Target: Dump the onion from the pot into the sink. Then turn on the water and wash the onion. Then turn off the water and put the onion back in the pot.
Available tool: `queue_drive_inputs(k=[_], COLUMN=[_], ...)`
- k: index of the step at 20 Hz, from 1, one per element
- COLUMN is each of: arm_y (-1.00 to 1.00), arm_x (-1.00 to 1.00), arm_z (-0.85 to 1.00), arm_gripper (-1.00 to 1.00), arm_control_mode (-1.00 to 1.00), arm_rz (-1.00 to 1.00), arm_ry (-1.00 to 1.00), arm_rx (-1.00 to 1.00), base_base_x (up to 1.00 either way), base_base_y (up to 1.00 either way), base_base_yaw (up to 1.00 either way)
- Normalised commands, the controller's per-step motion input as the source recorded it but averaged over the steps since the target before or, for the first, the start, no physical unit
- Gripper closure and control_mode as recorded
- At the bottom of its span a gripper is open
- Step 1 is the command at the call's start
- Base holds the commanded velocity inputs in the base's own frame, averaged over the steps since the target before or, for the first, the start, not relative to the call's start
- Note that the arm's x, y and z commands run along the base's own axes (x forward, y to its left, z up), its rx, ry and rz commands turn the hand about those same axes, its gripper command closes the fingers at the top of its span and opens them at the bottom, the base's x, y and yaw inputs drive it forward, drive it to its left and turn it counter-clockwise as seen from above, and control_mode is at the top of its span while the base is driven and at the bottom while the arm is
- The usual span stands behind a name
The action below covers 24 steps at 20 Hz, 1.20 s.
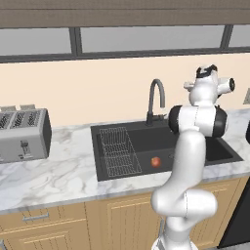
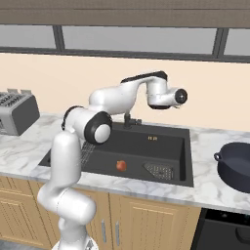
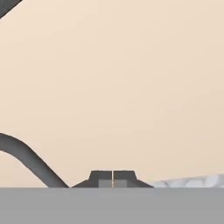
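A white marble counter (image 1: 58, 171) runs below my hand, a grey toaster (image 1: 23, 134) standing on it far to my left and a dark pot (image 2: 235, 166) on my right

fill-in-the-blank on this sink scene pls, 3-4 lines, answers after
1. The onion lies inside the ____.
2. The gripper has its fingertips pressed ____, holding nothing.
3. The pot stands on the counter to the ____ of the sink, seen from the robot.
4. The silver appliance on the counter is a ____.

Missing words: sink; together; right; toaster
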Motion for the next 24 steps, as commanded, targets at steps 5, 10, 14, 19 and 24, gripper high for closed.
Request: queue_drive_inputs(k=[5, 10, 14, 19, 24], arm_y=[-0.40, -0.40, -0.10, -0.05, 0.16], arm_x=[-0.15, -0.54, -0.89, -0.64, -0.75], arm_z=[0.84, 0.14, -0.35, -0.18, -0.09], arm_gripper=[1.00, 1.00, 1.00, -1.00, -1.00], arm_control_mode=[-1.00, -1.00, -1.00, -1.00, -1.00], arm_rz=[0.00, -0.04, -0.10, -0.18, -0.10], arm_ry=[0.62, 0.75, 0.34, 0.02, -0.03], arm_rx=[-0.19, -0.19, -0.17, 0.00, -0.01], base_base_x=[0.00, 0.00, 0.00, 0.00, 0.00], base_base_y=[0.00, 0.00, 0.00, 0.00, 0.00], base_base_yaw=[0.00, 0.00, 0.00, 0.00, 0.00])
